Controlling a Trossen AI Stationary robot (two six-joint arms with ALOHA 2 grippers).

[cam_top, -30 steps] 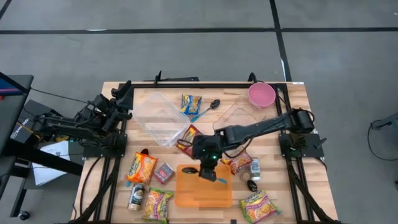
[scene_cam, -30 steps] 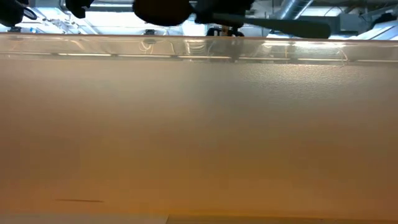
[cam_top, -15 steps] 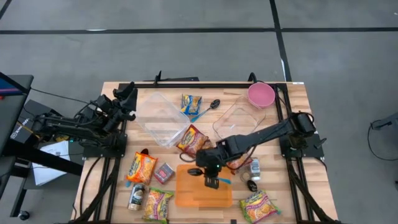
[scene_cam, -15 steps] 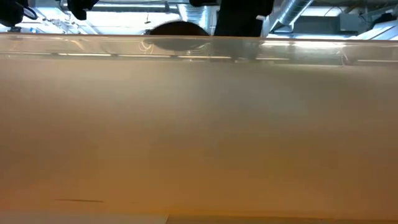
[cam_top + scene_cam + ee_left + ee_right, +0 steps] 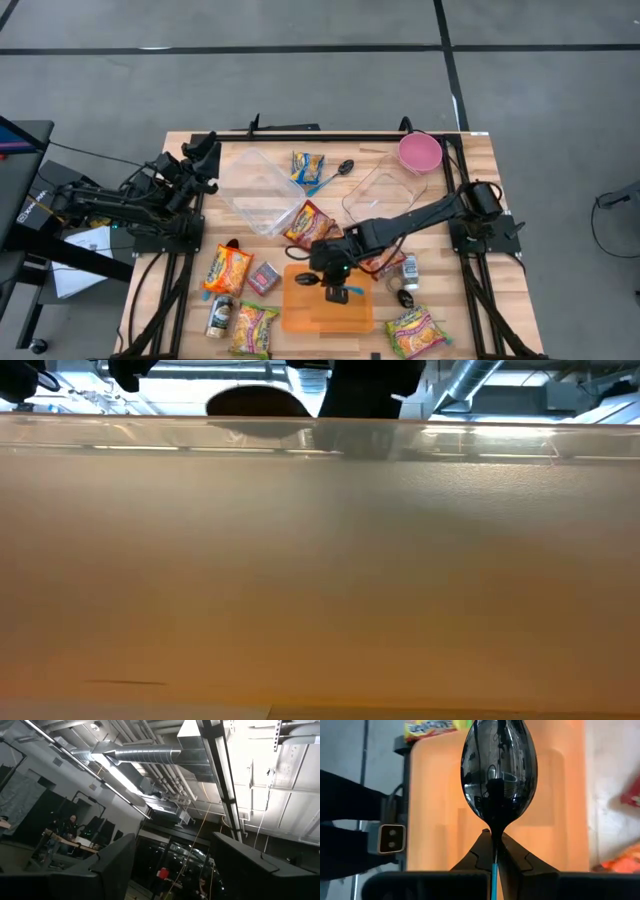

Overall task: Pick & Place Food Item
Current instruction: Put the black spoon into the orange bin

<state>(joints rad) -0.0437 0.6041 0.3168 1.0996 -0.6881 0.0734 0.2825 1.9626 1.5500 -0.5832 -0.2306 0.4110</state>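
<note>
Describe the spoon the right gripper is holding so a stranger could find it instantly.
Find the orange tray at the table's near edge. Above it the right gripper pinches a glossy black spoon by its blue handle. A second spoon lies far off, beside the clear containers.

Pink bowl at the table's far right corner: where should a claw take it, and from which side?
Take the pink bowl by its rim from above, one finger inside, one outside: it stands upright with its mouth open upward, probably too wide to span.

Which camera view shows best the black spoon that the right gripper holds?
The right wrist view: the black spoon fills it, handle pinched by the right gripper. The high view shows it small; the other views hardly show it.
</note>
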